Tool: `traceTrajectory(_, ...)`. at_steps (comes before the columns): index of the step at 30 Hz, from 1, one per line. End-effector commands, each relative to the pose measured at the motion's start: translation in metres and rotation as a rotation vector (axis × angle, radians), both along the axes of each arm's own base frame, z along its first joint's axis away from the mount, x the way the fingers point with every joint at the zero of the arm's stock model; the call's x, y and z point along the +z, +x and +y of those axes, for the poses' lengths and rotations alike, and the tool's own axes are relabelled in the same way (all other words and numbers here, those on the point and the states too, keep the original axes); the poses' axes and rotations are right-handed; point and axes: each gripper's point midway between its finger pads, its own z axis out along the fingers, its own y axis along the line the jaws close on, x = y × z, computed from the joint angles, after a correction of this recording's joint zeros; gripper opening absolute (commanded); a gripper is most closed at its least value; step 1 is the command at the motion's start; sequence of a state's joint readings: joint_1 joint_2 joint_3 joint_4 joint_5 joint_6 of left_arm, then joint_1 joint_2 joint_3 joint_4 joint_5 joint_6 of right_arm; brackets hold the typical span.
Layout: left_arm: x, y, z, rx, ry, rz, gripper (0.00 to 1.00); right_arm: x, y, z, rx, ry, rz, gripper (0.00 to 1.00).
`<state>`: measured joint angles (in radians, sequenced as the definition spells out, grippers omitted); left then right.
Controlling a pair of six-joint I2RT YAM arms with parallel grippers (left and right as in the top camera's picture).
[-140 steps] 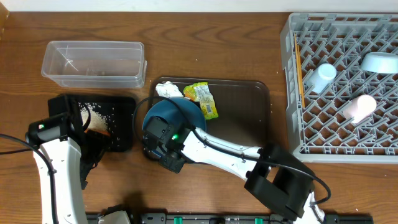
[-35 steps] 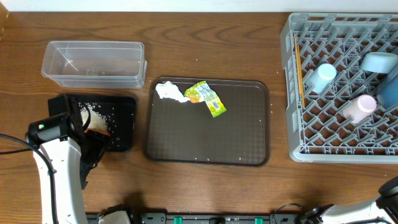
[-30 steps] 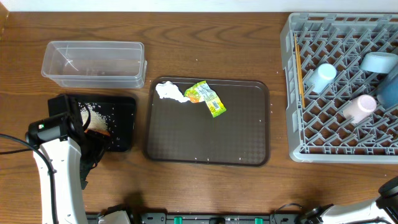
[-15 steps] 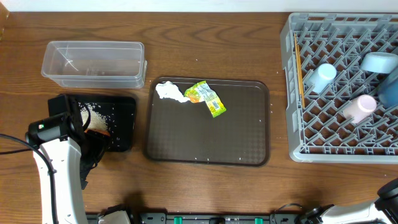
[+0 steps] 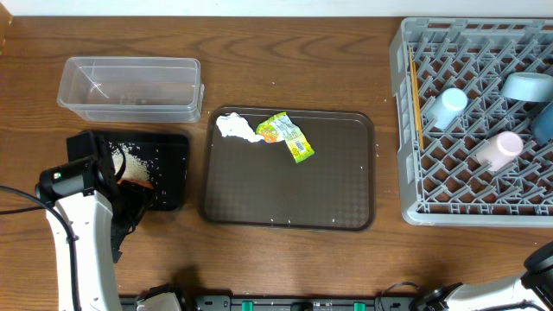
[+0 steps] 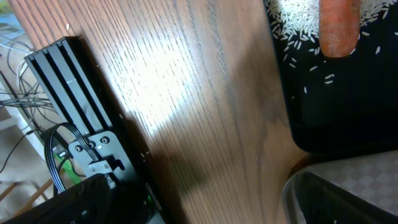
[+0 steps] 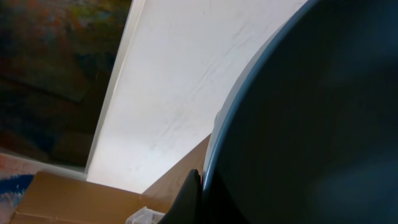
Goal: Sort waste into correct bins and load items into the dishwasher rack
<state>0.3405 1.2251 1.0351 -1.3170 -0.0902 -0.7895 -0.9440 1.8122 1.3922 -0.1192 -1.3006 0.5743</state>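
Plate (image 5: 543, 122), pinched between right gripper's (image 7: 199, 188) jaws, moved from tray (image 5: 294, 194) to rack (image 5: 406, 130) beside them; left gripper (image 5: 131, 207) spread; tissue (image 5: 235, 128), wrapper (image 5: 289, 138) pending.

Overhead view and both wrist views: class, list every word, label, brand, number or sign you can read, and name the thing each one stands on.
green-and-yellow wrapper on the brown tray: it carries print, but too small and blurred to read.
clear tub, black tray, dishwasher rack, dark-blue plate: no text shows.
Nothing can be quoted from any view.
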Motion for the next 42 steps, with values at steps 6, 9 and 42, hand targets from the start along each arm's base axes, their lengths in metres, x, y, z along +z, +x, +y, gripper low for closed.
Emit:
traceTrajectory(6, 0.003, -0.001, 0.005, 0.022, 0.023, 0.005, 0.98, 0.009, 0.010, 0.013, 0.049, 0.046, -0.020, 0.01)
traceTrajectory(9, 0.003, -0.001, 0.005, 0.022, 0.023, 0.005, 0.98, 0.015, 0.021, 0.029, 0.095, 0.029, -0.042, 0.01)
traceTrajectory(42, 0.003, -0.001, 0.005, 0.022, 0.023, 0.005, 0.98, -0.023, 0.018, 0.002, 0.041, 0.098, 0.021, 0.11)
